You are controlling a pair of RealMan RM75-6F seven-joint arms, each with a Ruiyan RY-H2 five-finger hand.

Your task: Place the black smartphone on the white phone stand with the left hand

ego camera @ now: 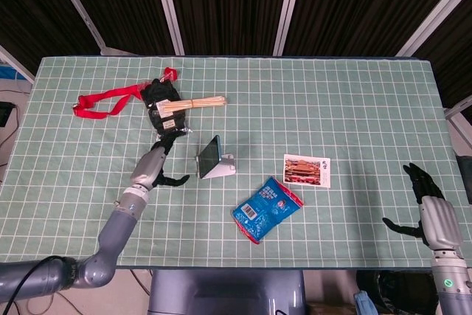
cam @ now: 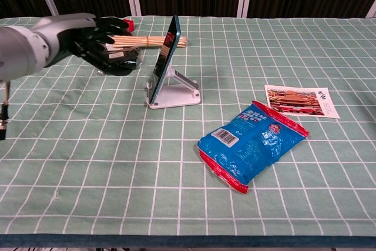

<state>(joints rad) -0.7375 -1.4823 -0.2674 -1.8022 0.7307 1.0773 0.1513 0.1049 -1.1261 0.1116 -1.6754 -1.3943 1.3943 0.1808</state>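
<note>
black smartphone (cam: 164, 59) propped tilted on white phone stand (cam: 176, 94), near middle of desk (ego camera: 354, 108). left hand (cam: 100, 44) just beside phone, apart from it, fingers spread, holding nothing. right hand (ego camera: 426, 206) at desk's right front corner, fingers apart, empty.
</note>
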